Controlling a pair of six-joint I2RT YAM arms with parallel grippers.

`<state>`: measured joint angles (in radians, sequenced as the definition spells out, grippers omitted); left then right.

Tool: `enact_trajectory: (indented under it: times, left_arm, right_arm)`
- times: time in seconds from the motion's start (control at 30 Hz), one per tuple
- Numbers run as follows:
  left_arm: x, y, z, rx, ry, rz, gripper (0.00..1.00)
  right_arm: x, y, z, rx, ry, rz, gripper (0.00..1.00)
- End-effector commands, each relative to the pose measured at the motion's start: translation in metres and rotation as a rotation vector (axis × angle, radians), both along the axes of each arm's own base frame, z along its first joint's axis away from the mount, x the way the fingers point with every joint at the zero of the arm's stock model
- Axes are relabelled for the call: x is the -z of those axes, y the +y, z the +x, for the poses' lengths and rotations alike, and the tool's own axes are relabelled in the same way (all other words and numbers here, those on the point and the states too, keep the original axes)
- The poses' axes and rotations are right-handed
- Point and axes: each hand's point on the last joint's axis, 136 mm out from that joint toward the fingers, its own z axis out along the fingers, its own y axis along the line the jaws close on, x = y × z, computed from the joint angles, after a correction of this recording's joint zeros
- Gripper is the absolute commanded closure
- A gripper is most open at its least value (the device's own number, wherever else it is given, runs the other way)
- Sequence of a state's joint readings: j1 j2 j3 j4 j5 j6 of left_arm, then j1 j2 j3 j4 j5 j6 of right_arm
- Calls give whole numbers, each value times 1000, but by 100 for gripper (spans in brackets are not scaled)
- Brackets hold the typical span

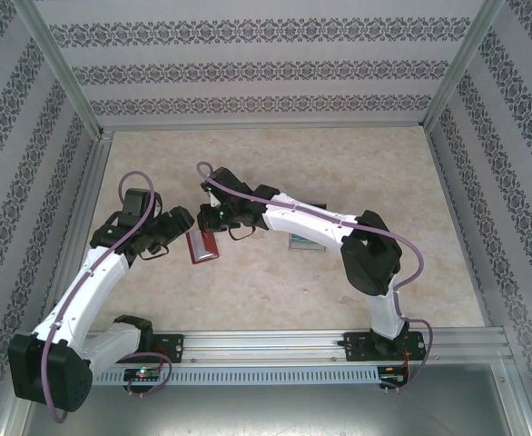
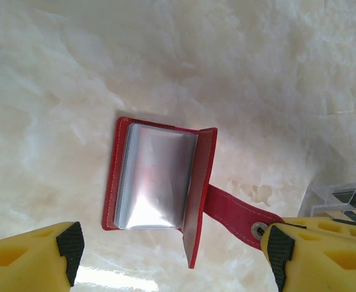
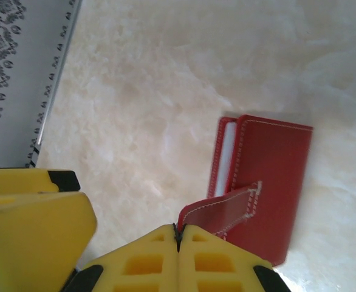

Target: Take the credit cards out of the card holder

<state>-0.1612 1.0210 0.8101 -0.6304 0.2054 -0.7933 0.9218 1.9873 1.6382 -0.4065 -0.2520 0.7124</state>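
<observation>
Small red folding card holder (image 2: 200, 182) lies open, grey see-through pockets (image 2: 157, 179) up. Left gripper (image 2: 175, 246) gapes wide, 1 finger at its tab (image 2: 236, 213); right gripper (image 3: 178, 231) pressed shut on it.

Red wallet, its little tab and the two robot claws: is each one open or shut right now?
red card holder: open, one cover tipped up.
closing tab: undone, pinched in the right gripper.
left gripper: open, holding nothing.
right gripper: shut.
</observation>
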Motion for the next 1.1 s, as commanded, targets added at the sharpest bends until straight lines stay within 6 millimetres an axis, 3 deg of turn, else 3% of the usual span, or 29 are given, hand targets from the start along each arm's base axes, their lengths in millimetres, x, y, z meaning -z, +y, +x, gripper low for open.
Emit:
enact_trajectory:
  times: [0.0, 0.27, 0.37, 0.53, 0.63, 0.77, 1.07]
  left_arm:
    - [11, 2, -9, 10, 43, -2, 19]
    - [19, -12, -11, 58, 50, -66, 21]
    - [22, -18, -10, 75, 48, -98, 25]
    - [29, -33, -4, 106, 45, -184, 37]
    - [38, -38, 0, 105, 60, -219, 44]
    - [51, -41, 3, 104, 89, -229, 50]
    - [82, -43, 10, 113, 144, -217, 50]
  right_arm:
    - [-2, -21, 5, 57, -11, -21, 100]
    - [43, -103, 14, 196, -33, -290, 100]
    - [58, -125, 13, 220, -34, -389, 100]
    - [64, -116, 12, 185, -30, -383, 99]
    - [63, -107, 13, 171, -33, -371, 91]
    - [65, -99, 13, 150, -33, -366, 100]
    - [71, -98, 10, 149, -15, -366, 100]
